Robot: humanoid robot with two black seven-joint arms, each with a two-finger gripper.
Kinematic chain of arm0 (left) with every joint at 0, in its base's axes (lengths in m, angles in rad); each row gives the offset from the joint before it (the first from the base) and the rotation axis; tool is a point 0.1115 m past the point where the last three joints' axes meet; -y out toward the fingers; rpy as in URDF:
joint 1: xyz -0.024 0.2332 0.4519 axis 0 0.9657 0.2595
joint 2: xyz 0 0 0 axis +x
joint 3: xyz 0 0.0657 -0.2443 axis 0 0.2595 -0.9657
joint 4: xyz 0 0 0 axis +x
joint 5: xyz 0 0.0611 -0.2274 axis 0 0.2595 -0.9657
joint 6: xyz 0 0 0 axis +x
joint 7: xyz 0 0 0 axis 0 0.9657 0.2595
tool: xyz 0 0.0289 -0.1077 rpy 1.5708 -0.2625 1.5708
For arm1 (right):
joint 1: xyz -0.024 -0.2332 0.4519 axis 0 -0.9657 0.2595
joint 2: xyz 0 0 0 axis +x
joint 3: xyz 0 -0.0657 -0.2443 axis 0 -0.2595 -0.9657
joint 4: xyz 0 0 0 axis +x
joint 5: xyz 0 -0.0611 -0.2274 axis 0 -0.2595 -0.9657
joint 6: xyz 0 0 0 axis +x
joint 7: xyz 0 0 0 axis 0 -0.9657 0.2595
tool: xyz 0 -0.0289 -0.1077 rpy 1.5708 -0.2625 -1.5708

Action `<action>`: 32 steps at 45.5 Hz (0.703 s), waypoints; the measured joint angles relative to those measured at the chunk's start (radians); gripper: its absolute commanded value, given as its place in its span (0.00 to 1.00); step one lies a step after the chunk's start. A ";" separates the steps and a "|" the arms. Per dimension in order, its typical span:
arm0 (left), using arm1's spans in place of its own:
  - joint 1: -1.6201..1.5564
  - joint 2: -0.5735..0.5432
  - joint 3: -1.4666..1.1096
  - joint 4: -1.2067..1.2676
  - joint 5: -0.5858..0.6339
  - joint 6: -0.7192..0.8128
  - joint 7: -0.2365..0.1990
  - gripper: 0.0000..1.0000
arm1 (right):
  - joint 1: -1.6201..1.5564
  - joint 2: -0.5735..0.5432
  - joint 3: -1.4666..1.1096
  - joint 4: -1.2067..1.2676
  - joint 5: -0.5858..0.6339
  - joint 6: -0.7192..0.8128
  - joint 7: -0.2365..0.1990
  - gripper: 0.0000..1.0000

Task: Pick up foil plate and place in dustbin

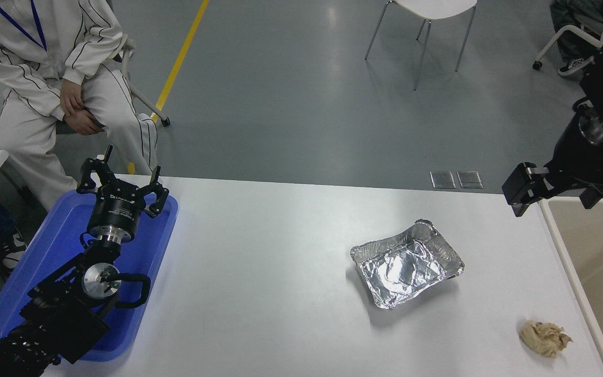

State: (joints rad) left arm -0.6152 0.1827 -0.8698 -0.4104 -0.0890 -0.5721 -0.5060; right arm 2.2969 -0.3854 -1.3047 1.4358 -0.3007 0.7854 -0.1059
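The foil plate (409,264), shiny and crinkled, lies on the white table (280,272) right of centre with nothing touching it. The dustbin (560,251), with beige inner walls and a thick off-white rim, stands at the table's right edge. My right gripper (520,192) hangs in the air over the table's far right corner, just left of the dustbin's far end and well above and to the right of the foil plate. It is seen side-on. My left gripper (123,178) is parked at the lower left over a blue tray, open and holding nothing.
A flat blue tray (50,251) lies under the left arm. A crumpled beige paper wad (545,337) sits at the front right beside the dustbin. A person in white (55,84) sits beyond the far left corner. Chairs (427,21) stand on the floor behind.
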 measured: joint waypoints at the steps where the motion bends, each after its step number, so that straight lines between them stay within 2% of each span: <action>1: 0.000 0.000 0.000 0.000 0.000 0.000 0.000 1.00 | 0.000 0.000 0.000 0.000 0.000 0.000 0.000 1.00; 32: -0.001 0.000 0.000 -0.001 0.000 0.000 0.001 1.00 | 0.005 -0.001 -0.003 0.000 0.000 0.000 0.000 1.00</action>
State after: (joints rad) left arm -0.6162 0.1824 -0.8698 -0.4109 -0.0890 -0.5719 -0.5051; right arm 2.3015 -0.3865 -1.3082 1.4358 -0.3007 0.7854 -0.1058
